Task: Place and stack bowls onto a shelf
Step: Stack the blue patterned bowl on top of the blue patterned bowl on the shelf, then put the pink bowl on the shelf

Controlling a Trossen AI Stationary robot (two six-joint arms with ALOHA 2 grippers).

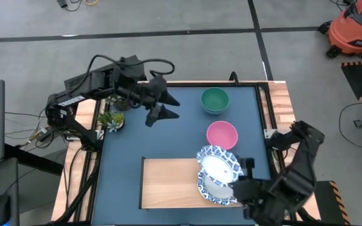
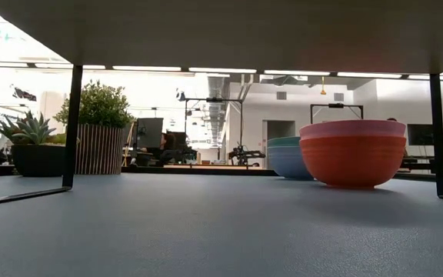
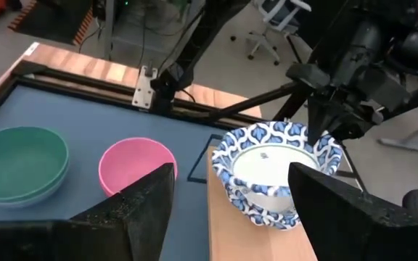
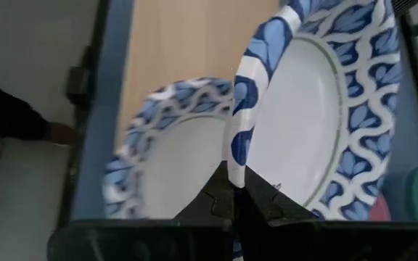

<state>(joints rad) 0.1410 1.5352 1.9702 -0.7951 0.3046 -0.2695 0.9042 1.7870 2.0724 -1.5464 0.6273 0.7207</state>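
Observation:
My right gripper (image 1: 239, 171) is shut on a white bowl with a blue patterned rim (image 1: 217, 162). It holds this bowl over a second patterned bowl (image 1: 213, 190) that stands on the light-wood shelf (image 1: 168, 183), at its right end. A pink bowl (image 1: 222, 134) stands on the blue table beyond the shelf. A green bowl (image 1: 215, 100) is nested in a pale blue bowl (image 2: 286, 163) farther back. My left gripper (image 1: 176, 107) is open and empty above the table's far left part, pointing toward the bowls. My right gripper pinches the upper patterned bowl's rim (image 4: 239, 156) on its right side, one finger inside the bowl and one outside. The fingers come slanting from the table's near right. The bowl sits steeply tilted over the lower bowl (image 3: 267, 212). Whether it rests in that bowl, I cannot tell.
A small potted plant (image 1: 112, 119) stands at the table's far left, below my left arm. The low view looks under the shelf, between its thin dark legs (image 2: 71, 127). Wooden strips (image 1: 281, 107) edge the table. The shelf's left part is bare wood.

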